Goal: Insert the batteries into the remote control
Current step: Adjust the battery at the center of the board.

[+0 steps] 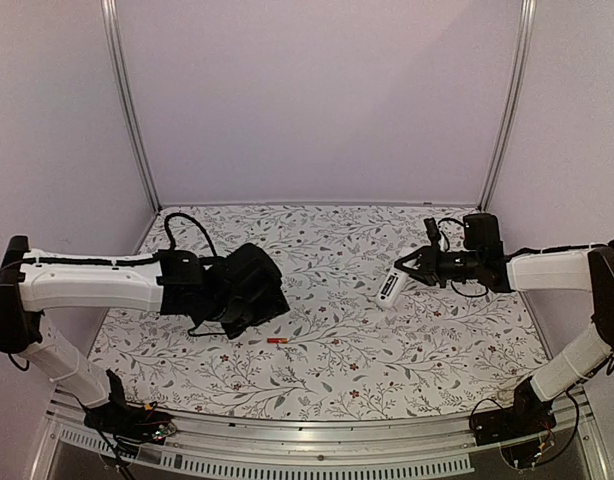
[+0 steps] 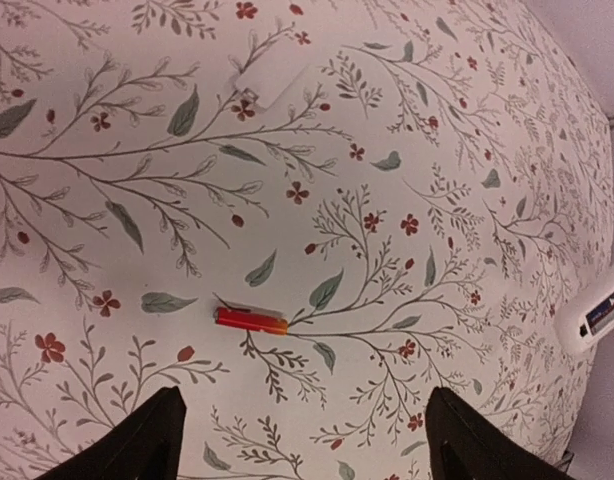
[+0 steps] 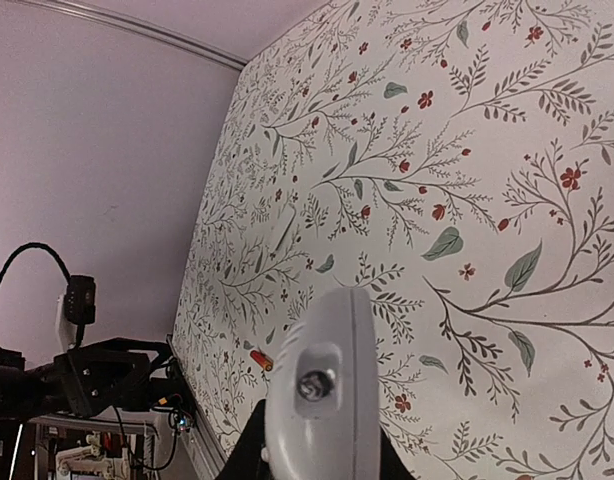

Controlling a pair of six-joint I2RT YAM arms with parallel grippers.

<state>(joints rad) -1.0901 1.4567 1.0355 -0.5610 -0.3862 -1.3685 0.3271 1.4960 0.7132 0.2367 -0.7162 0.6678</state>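
The red battery (image 1: 277, 341) lies on the flowered table cover, just in front of my left gripper (image 1: 270, 303). In the left wrist view the battery (image 2: 251, 320) lies above and left of the gap of the open, empty gripper (image 2: 305, 398). My right gripper (image 1: 419, 268) is shut on the white remote control (image 1: 391, 288) and holds it tilted above the table at mid right. In the right wrist view the remote (image 3: 322, 395) is seen end-on between the fingers (image 3: 245, 445). The red battery (image 3: 260, 358) lies beyond it. The black battery is not in view.
A small flat white piece (image 2: 270, 80) lies on the cover beyond the red battery. The remote's end (image 2: 602, 315) shows at the right edge of the left wrist view. Walls close in the table at the back and sides. A metal rail (image 1: 317, 425) runs along the near edge.
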